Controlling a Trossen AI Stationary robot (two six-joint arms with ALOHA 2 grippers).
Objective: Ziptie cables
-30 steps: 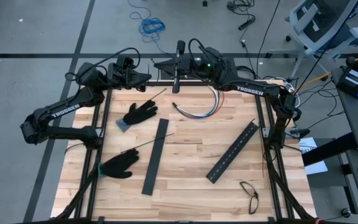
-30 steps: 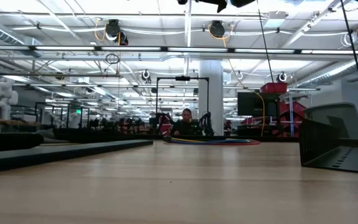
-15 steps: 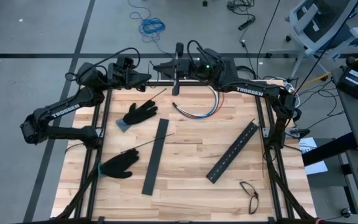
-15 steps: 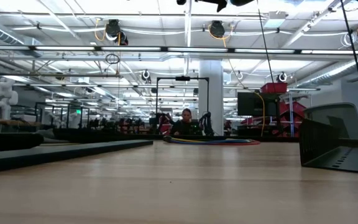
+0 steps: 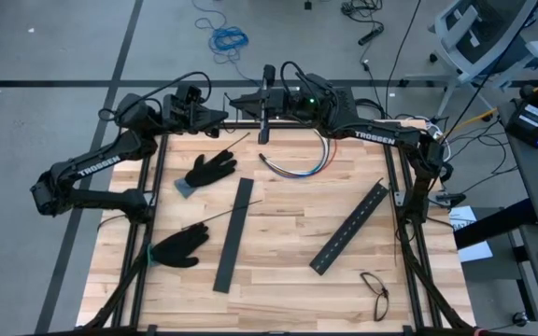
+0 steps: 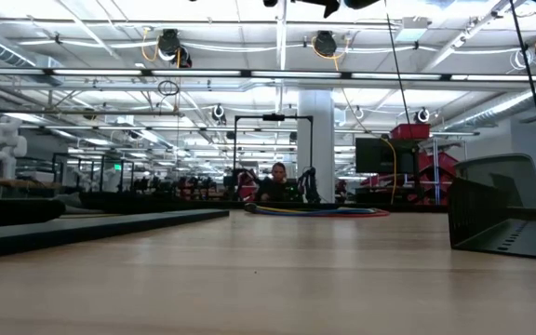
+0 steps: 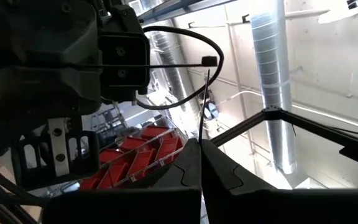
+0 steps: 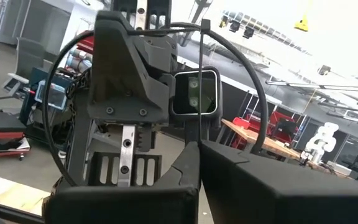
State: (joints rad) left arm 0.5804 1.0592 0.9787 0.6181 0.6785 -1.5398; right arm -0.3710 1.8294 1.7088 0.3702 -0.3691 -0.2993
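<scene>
On the desk (image 5: 278, 233): one black slotted bar, one plain black bar, two black gloves (image 5: 211, 172), one cables (image 5: 299, 168) bundle at far centre, two zipties (image 5: 224, 215) left. Both grippers, left (image 5: 220, 116) and right (image 5: 238, 99), jaws together beyond far edge, each clamped on a looped ziptie (image 7: 202, 87).

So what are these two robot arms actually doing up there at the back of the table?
Both arms are raised at the table's far edge, facing each other. The left gripper and the right gripper are each shut on the same thin black plastic ziptie, which is bent into a closed loop between them. The loose bundle of red, blue and white cables lies untied on the pale wooden table, beside two black gloves, one long black slotted bar, one long plain black bar and a pair of glasses.
</scene>
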